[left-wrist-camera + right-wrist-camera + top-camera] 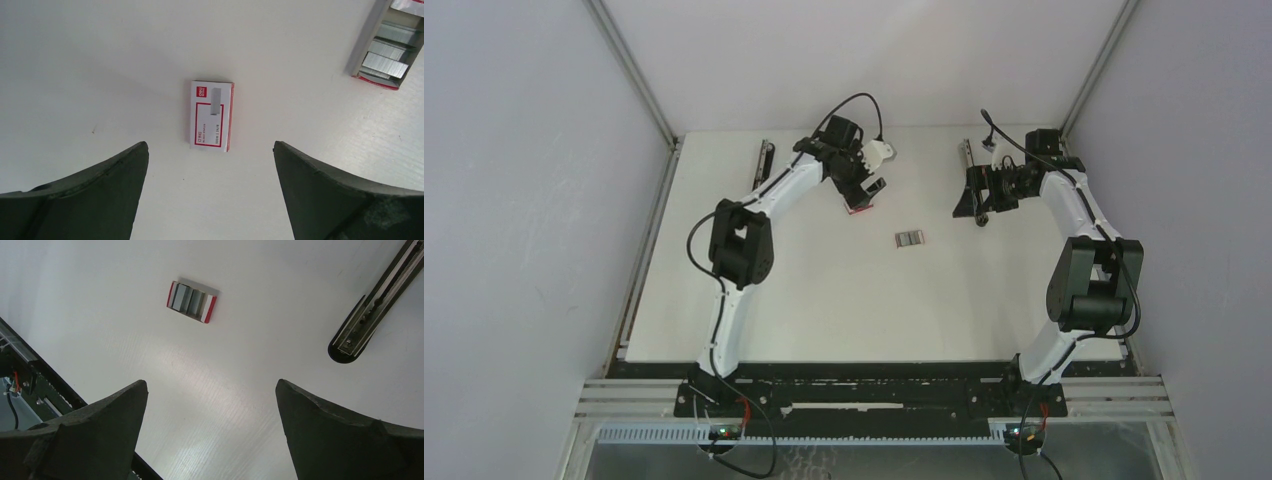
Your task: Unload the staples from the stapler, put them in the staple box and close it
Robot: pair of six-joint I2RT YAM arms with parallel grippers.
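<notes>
**Location of the workpiece.** The staples (387, 52) are lying as short grey strips, side by side, in an open red-edged tray (367, 37) near the middle of the counter (824, 300). The stapler (370, 315) is lying opened out and well apart from the tray, showing its long dark channel and spring. Whether any strip is sitting in that channel cannot be told.

**Claw state.** The left claw (210, 155) is hanging spread wide and empty over a closed red-and-white staple box (212, 116). The right claw (211, 390) is hanging equally spread and empty, with the tray ahead of it.

**Handling (judgement).** The strips are looking very light, stiff along their length, and likely brittle at the glued joints, so bending is risking a snap. The bare metal is probably slippery. Pinching across the two long flanks at mid-length is looking safer than gripping the ends.

**Surface and room.** The counter is presenting a flat, smooth, white face, so a thin strip lying flat is offering little edge to get under. Pale walls (524, 200) are enclosing the counter on three sides, and the objects are lying well apart from one another.
</notes>
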